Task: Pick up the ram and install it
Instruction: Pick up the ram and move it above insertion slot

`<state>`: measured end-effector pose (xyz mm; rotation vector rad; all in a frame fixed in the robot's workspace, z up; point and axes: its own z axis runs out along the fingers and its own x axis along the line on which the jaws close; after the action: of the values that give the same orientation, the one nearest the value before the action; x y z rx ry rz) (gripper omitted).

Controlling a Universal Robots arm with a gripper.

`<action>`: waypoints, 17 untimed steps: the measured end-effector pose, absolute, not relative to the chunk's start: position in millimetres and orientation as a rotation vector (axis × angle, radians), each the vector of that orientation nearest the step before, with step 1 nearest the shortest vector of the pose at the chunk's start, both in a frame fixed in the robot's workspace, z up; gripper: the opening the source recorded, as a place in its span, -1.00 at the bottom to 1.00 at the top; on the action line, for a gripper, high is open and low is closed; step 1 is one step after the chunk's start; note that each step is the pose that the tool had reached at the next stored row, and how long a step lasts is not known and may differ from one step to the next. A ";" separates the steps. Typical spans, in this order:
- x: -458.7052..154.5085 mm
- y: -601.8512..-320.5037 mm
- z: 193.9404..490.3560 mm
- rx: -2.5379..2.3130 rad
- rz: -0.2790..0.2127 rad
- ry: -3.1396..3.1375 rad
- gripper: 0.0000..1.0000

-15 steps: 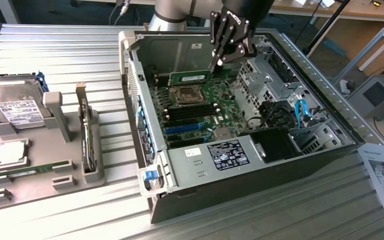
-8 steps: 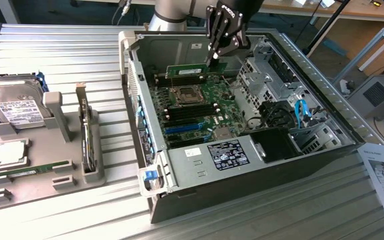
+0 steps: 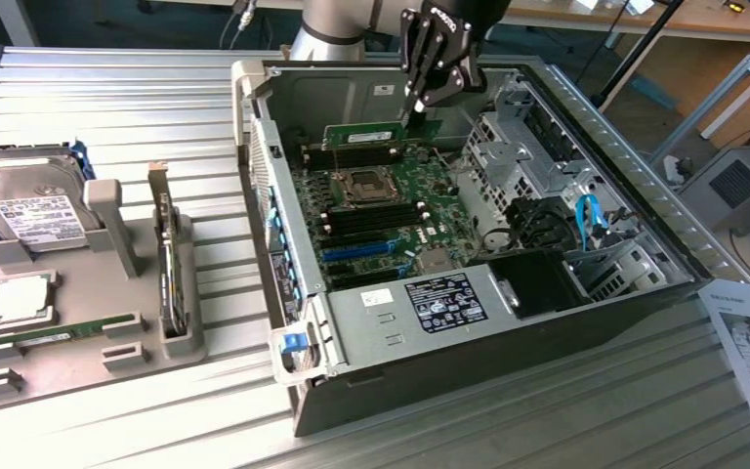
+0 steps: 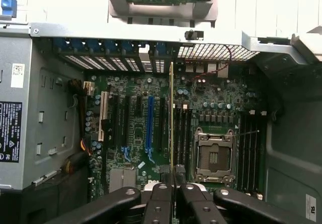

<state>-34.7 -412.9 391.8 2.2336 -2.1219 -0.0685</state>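
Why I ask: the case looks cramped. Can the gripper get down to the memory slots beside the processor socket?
Probably yes. The gripper, shut on the ram, hangs inside the open case above the motherboard. Nothing visible stands between it and the slots beside the socket.

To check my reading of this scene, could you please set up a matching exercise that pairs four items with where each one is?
Things:
1. ram
2. hard drive
3. CPU socket
4. expansion card

Places:
A. standing on edge in the grey tray
B. mounted on the motherboard
C. gripped by the tool, over the motherboard
D. standing on edge in the grey tray, label facing the camera

Pairs: 1-C, 2-D, 3-B, 4-A
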 end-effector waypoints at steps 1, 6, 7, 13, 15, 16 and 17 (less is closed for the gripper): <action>-34.8 -412.9 391.7 2.234 -0.067 -2.122 -0.76; -35.6 -412.8 391.8 2.247 -0.042 -2.135 -0.76; -35.8 -412.8 391.8 2.251 -0.036 -2.137 -0.76; -36.6 -412.9 391.7 2.262 -0.017 -2.147 -0.76; -36.5 -412.9 391.7 2.262 -0.017 -2.147 -0.76; -36.0 -412.9 391.7 2.262 -0.017 -2.147 -0.76; -34.8 -412.9 391.7 2.262 -0.017 -2.147 -0.76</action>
<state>-34.8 -412.9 391.7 2.2616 -2.1473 -0.0171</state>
